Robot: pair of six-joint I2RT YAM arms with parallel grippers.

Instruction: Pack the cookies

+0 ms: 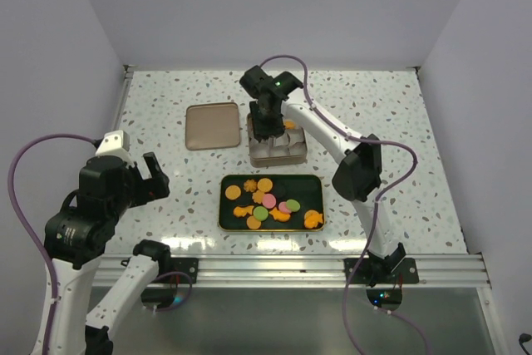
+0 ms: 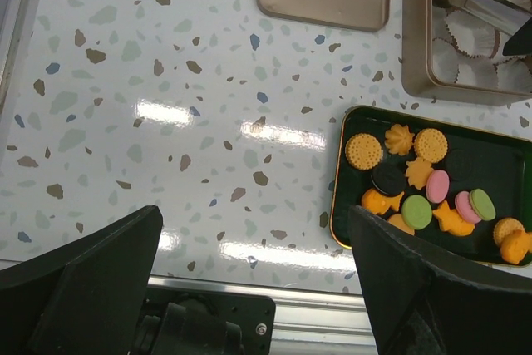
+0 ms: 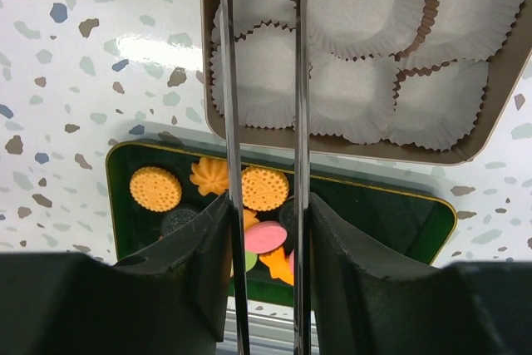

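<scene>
The cookies (image 1: 270, 199), orange rounds and shapes with pink, green and dark ones, lie in a black gold-rimmed tray (image 1: 309, 193). They also show in the left wrist view (image 2: 416, 180) and the right wrist view (image 3: 264, 189). My right gripper (image 1: 268, 122) hangs over the tan box (image 1: 278, 153) of white paper cups (image 3: 357, 6), shut on metal tongs (image 3: 230, 81). The tongs' arms stand apart with nothing between them; their tips run out of the right wrist view. One orange cookie (image 1: 288, 125) shows in the box's far right. My left gripper (image 2: 253, 214) is open over bare table.
The box's flat tan lid (image 1: 211, 125) lies left of the box on the speckled table. The tray sits just in front of the box. An aluminium rail (image 1: 283, 268) runs along the near edge, and white walls close in the table's sides and back.
</scene>
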